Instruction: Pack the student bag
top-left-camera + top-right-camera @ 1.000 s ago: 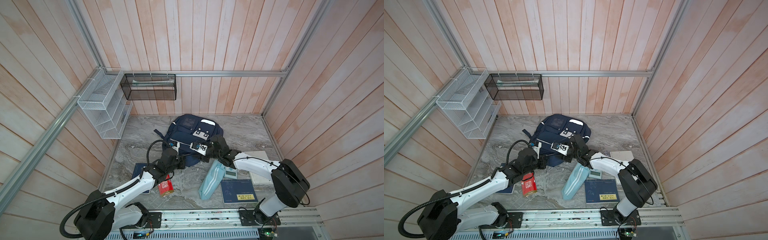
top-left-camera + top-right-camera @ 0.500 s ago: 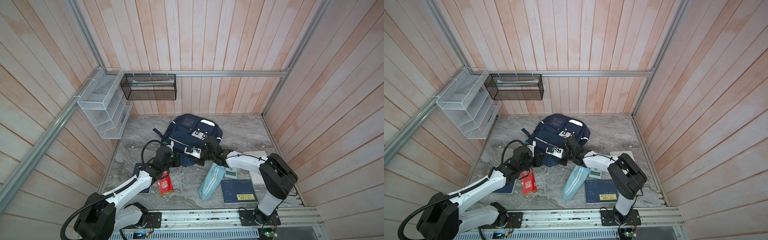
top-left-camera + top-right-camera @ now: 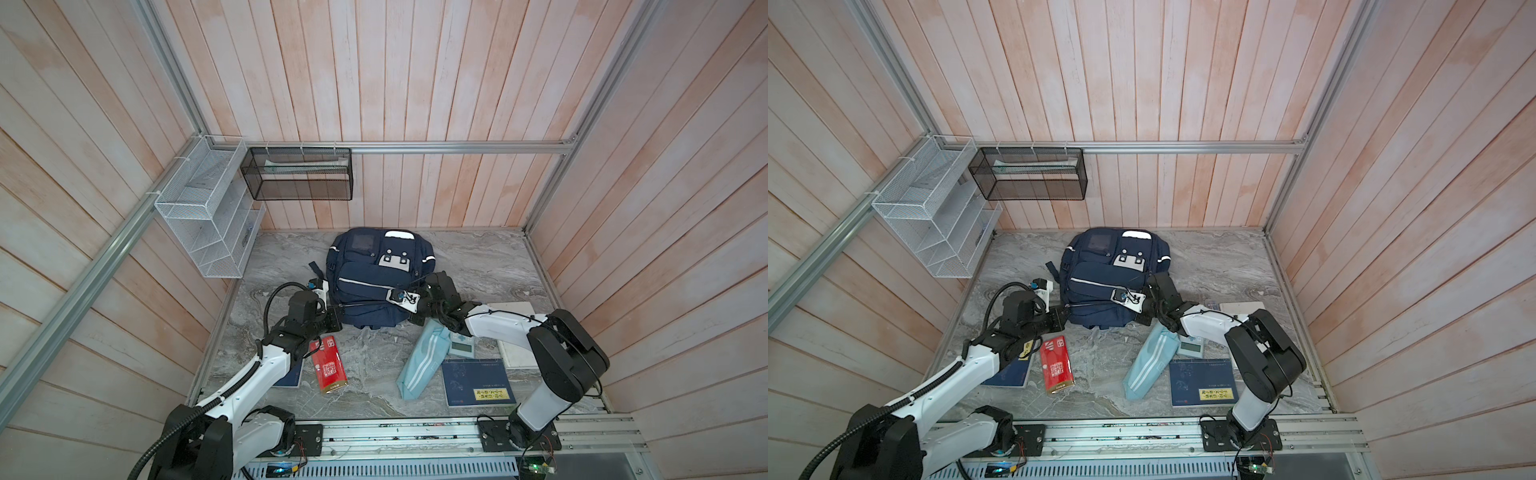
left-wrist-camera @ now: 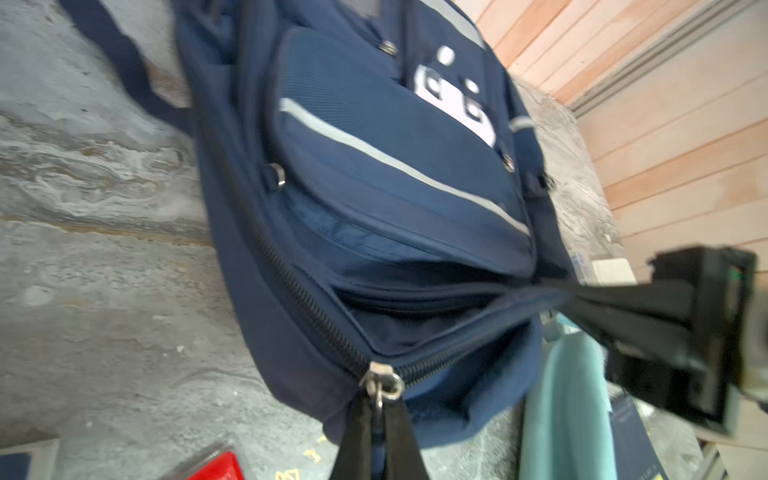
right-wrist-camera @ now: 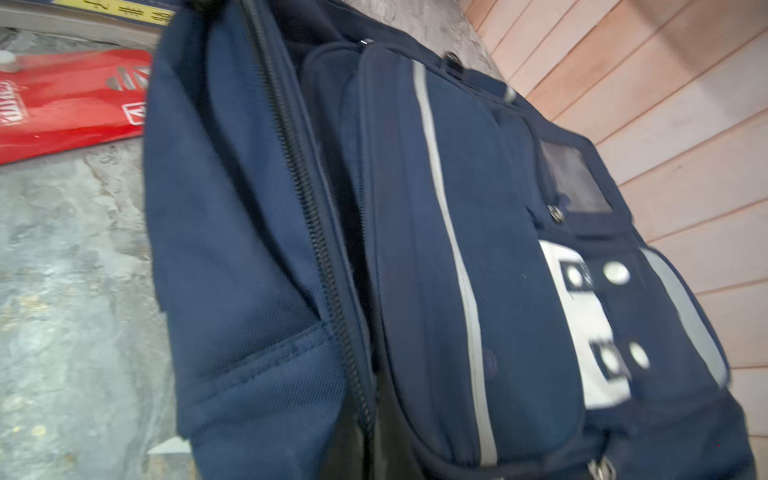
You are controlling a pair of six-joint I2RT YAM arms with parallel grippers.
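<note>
Both top views: student bag (image 3: 374,282) lay face up at mid-frame on the bench (image 3: 478,266), long axis running from far wall to near edge.
Left wrist view: left end effector (image 4: 376,411) pinched tight on the zipper pull (image 4: 380,384), lower centre; right end effector (image 4: 577,301) clamped on the bag's opening lip, right.
Right wrist view: bag filled the frame.

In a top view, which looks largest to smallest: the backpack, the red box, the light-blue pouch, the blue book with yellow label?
1. backpack
2. blue book
3. light-blue pouch
4. red box
Pouch and box look nearly alike; their order is unsure.
</note>
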